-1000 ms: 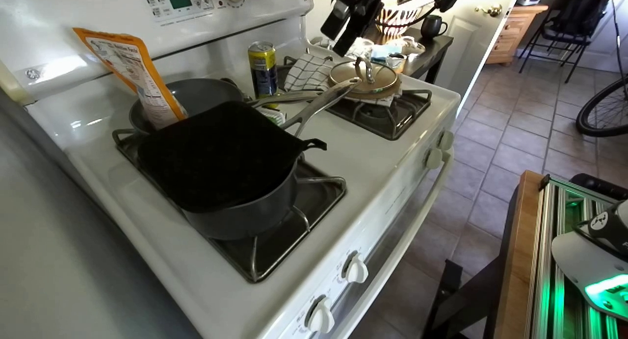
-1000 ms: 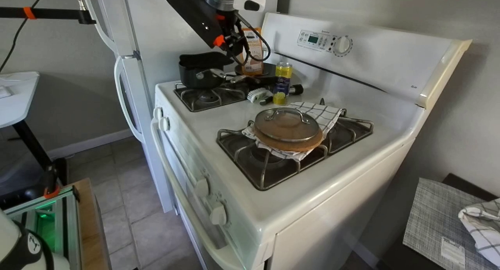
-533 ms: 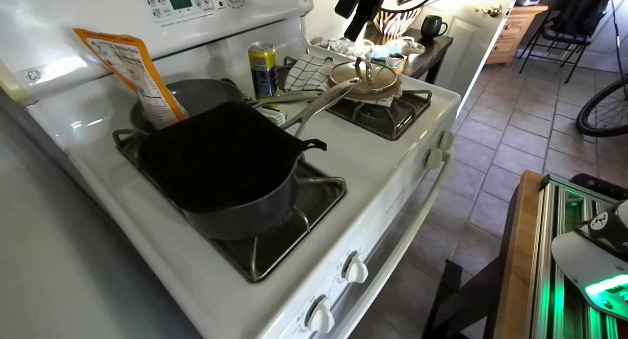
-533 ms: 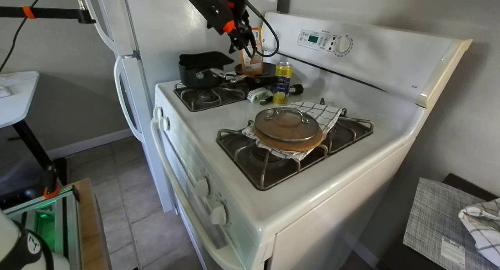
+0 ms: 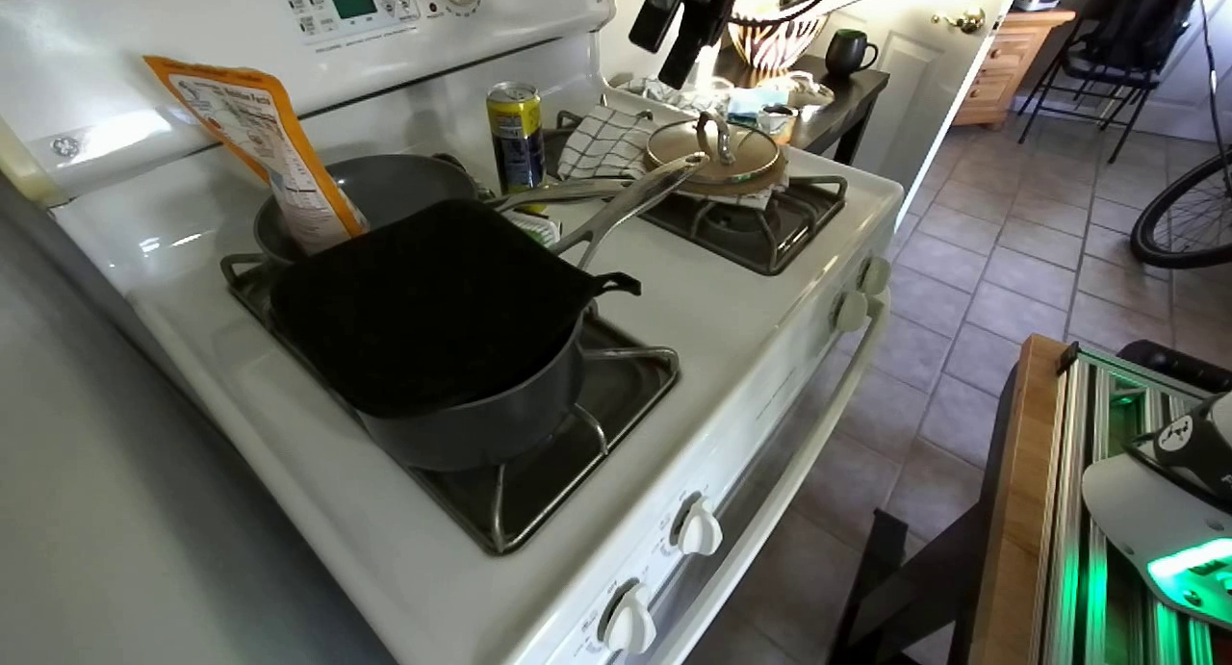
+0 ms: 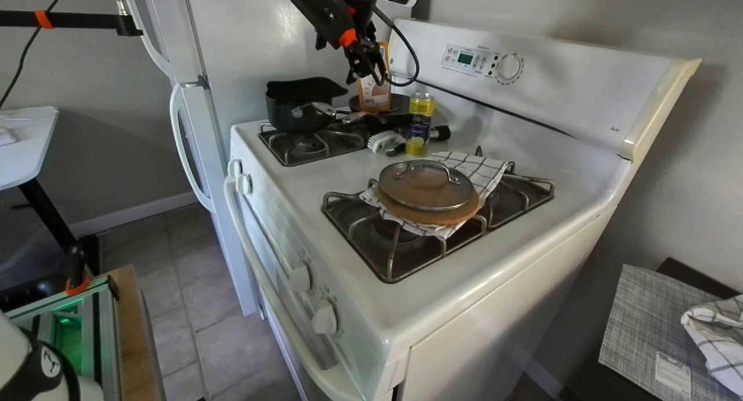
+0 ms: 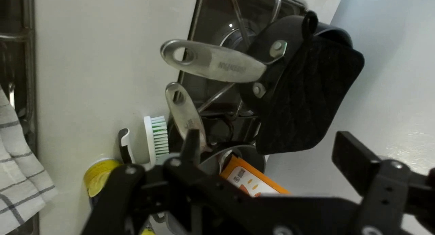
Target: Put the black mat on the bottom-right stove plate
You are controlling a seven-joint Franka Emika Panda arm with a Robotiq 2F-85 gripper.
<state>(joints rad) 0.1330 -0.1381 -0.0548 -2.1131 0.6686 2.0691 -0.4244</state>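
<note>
The black mat (image 5: 433, 304) lies over the top of the grey pot (image 5: 481, 434) on the front-left burner, with its loop sticking out beside the pot. It also shows in the wrist view (image 7: 309, 99), quilted and slightly tilted, and in an exterior view (image 6: 307, 87). The bottom-right stove plate (image 6: 395, 253) is partly covered by a checked towel (image 6: 482, 169) and a lidded brown dish (image 6: 426, 186). My gripper (image 7: 272, 151) is open and empty, in the air above the stove. In the wrist view its fingers (image 7: 355, 160) stand wide apart, with the mat farther off beyond them.
An orange bag (image 5: 279, 155) stands up in the rear pan (image 5: 404, 179). A yellow can (image 6: 419, 122) and a white brush (image 6: 384, 141) stand between the burners. The pot handle (image 5: 635, 203) and a pan handle (image 7: 185, 109) stick out over the stovetop.
My gripper has shifted to the right in an exterior view; in the opposite view it rose, then came back slightly left and down. The mat, pot and lidded dish have not moved.
</note>
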